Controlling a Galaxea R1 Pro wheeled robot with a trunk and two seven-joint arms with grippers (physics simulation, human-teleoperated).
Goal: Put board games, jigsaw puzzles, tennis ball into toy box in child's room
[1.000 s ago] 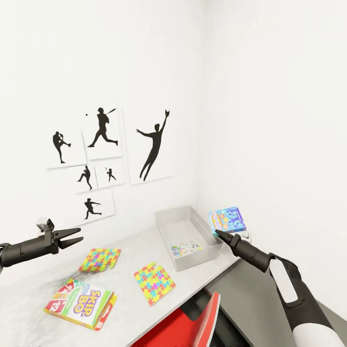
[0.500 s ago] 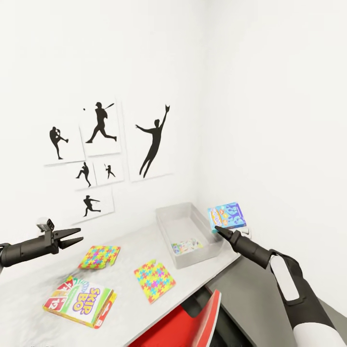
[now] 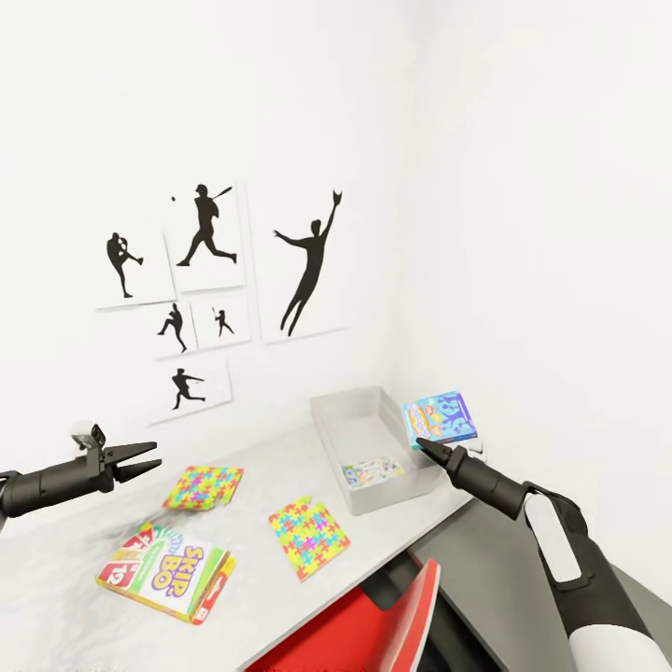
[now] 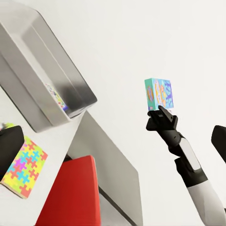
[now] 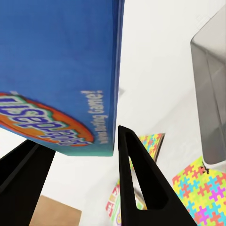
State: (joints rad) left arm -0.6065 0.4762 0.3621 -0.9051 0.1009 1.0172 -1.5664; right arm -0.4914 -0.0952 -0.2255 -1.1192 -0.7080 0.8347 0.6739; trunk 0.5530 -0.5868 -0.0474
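Your right arm reaches forward and up from the near right, forearm stretched toward the corner of the room. Your right tool (image 3: 426, 446) is pinching the lower edge of a blue board game (image 3: 440, 418), holding it upright in the air just right of the toy box (image 3: 329, 420), near its right wall. In the right wrist view, the blue box (image 5: 59, 70) sits between the two dark fingers (image 5: 136, 176), its print facing the camera. In the left wrist view, the same box (image 4: 158, 93) stands up out of the right tool (image 4: 159, 112).

Your left arm comes in level from the left edge, and your left tool (image 3: 145, 457) hangs above the surface (image 3: 75, 546) with its fingers spread, gripping nothing.

The toy box stands at the far right end of the surface, against the wall corner, with a small colourful flat item (image 3: 371, 471) lying at its near end. Two jigsaw puzzles lie flat on the surface: one (image 3: 203, 487) to the left, below your left tool, the other (image 3: 309, 537) nearer you, by the front edge. A card game box (image 3: 168, 571) printed with "SKIP BO" lies at the near left. A red chair (image 3: 364, 630) sits under the surface's near edge. Black silhouette pictures (image 3: 219, 280) of ball players hang on the far wall.
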